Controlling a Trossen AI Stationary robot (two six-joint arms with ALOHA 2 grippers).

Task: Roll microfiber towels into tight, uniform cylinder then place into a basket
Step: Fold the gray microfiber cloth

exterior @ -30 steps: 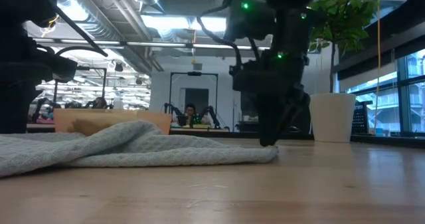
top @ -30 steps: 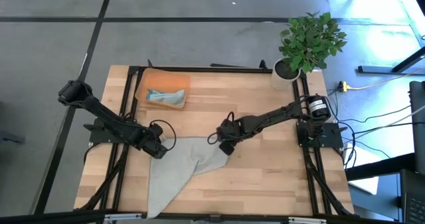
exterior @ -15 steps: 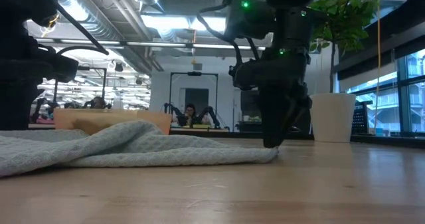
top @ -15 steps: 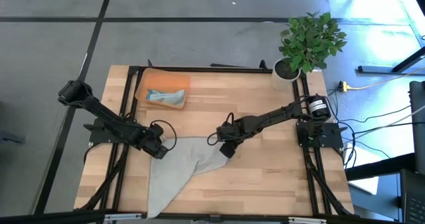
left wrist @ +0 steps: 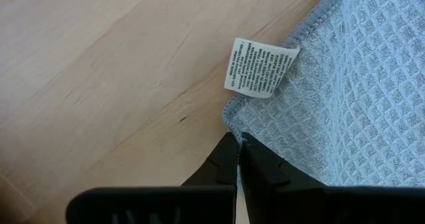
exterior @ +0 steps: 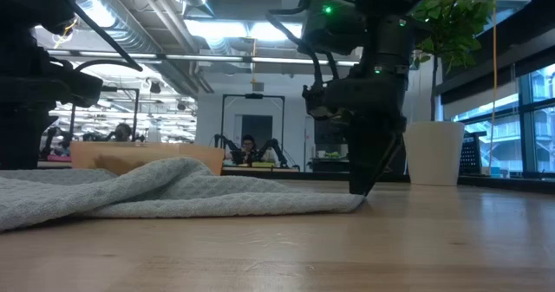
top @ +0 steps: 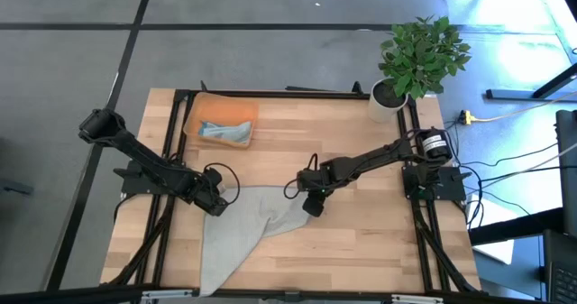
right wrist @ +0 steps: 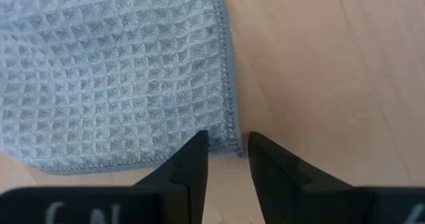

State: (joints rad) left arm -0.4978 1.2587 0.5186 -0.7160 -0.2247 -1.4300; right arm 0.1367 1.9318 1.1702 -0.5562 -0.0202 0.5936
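Note:
A pale grey-green microfiber towel (top: pixel 239 236) lies spread on the wooden table, with a low hump (exterior: pixel 178 171) in the low view. My left gripper (top: pixel 216 203) is shut on its left corner, beside the white label (left wrist: pixel 260 68). My right gripper (top: pixel 312 207) points down at the towel's right corner (right wrist: pixel 229 141). It is open, with one finger on each side of the hem (right wrist: pixel 230 104); I see no contact. A teal-blue towel (top: pixel 225 131) lies in the orange basket (top: pixel 225 108) at the far left. My left gripper pinches the grey-green towel's hemmed edge (left wrist: pixel 232 125) between its two fingers, just beside the label at the corner. The fingers come steeply from above. The rest of the towel lies on the table.
A white pot with a green plant (top: pixel 386 101) stands at the table's far right corner. Black frame rails (top: pixel 171 151) run along the table's left, right and far sides. Bare wood (top: pixel 379 241) stretches to the right of the towel.
My right gripper has tipped more upright and rolled at the wrist, and its fingertips have swung a little toward the table's near edge, onto the towel's right corner. The towel lies as before.

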